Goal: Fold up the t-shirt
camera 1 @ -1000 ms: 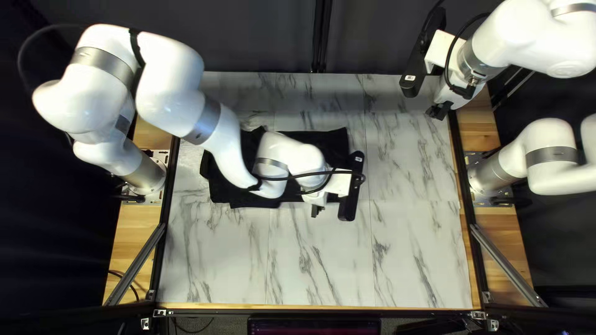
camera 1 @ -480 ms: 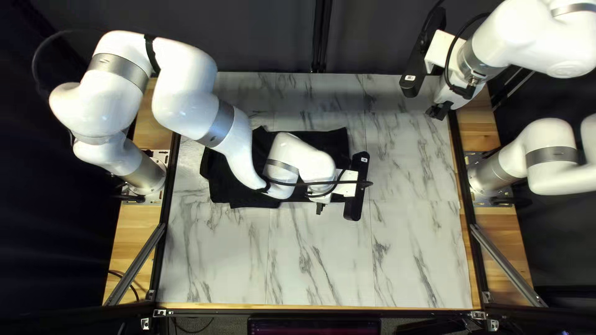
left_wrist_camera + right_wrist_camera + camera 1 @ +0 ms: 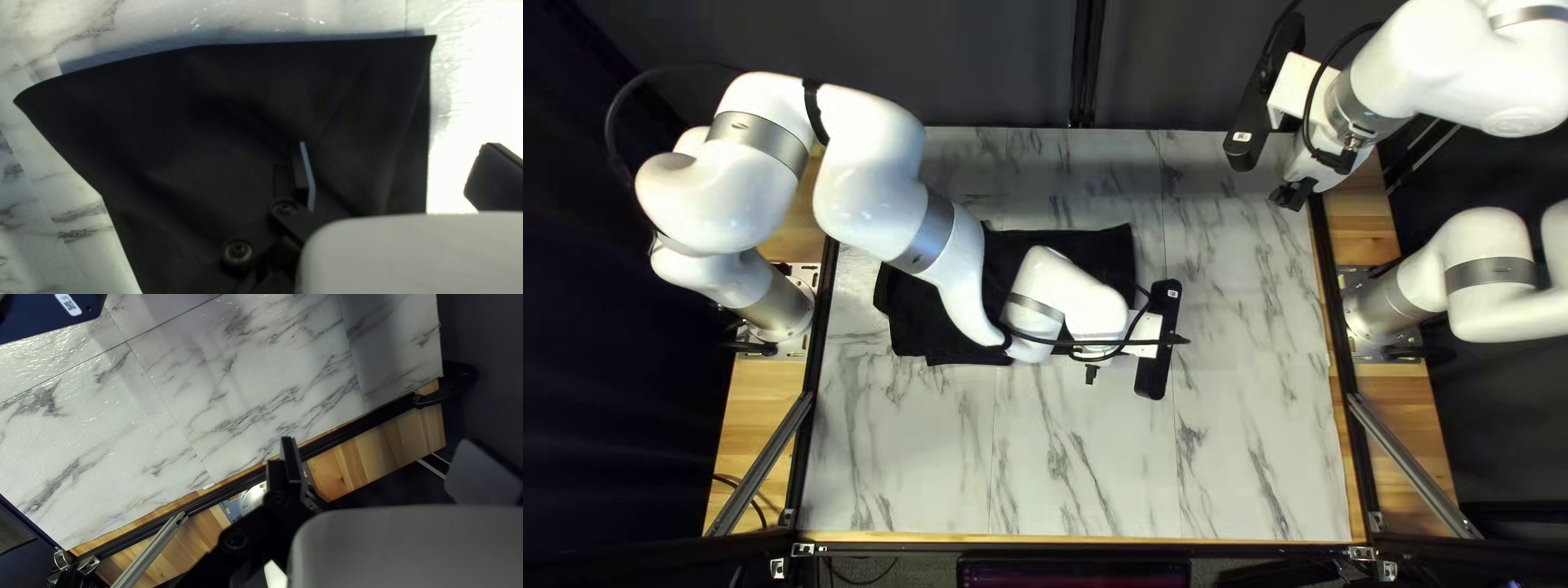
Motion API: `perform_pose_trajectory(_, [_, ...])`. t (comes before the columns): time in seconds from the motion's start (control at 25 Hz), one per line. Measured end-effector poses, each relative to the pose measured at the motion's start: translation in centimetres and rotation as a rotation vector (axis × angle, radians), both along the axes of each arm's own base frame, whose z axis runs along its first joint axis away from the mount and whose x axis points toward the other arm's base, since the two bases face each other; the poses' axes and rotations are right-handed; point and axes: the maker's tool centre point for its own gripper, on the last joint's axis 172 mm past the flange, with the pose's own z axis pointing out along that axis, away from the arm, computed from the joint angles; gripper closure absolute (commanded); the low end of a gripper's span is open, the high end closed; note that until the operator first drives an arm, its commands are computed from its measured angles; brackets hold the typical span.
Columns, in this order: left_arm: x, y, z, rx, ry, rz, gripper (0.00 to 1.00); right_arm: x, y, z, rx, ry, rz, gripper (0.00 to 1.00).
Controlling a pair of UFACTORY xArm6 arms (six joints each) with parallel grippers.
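T-shirt [image 3: 1105,256]: black, lightly creased, lying flat on bench [image 3: 1067,457], partly hidden beneath left arm [image 3: 899,223]; visible corners pointed. Left tool [image 3: 1091,375]: fingers apart. Right tool [image 3: 1294,196]: likewise spread.

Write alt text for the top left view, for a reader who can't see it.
Black fabric T-shirt on a white, grey-veined tabletop, partly hidden by a robot's white, jointed left arm reaching over it. The white right arm is raised over the far right corner, with a dark curtain behind.
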Motion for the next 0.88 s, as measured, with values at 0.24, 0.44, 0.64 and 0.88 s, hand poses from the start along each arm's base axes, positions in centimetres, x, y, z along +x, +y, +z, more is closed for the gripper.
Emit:
perform_pose_trajectory(0.24, [0.00,0.20,-0.08,-0.008,0.008,0.001,0.72,0.00,0.00,0.00,0.000,0.000,0.000,0.00])
perform_pose_trajectory(0.44, [-0.19,0.35,-0.22,-0.015,0.014,0.000,0.91,0.00,0.00,0.00,0.000,0.000,0.000,0.00])
perform_pose_trajectory(0.64, [-0.23,0.36,-0.34,-0.024,0.018,-0.003,0.94,0.00,0.00,0.00,0.000,0.000,0.000,0.00])
perform_pose_trajectory(0.88, [0.05,-0.18,0.39,-0.031,0.011,-0.012,0.00,0.00,0.00,0.00,0.000,0.000,0.000,0.00])
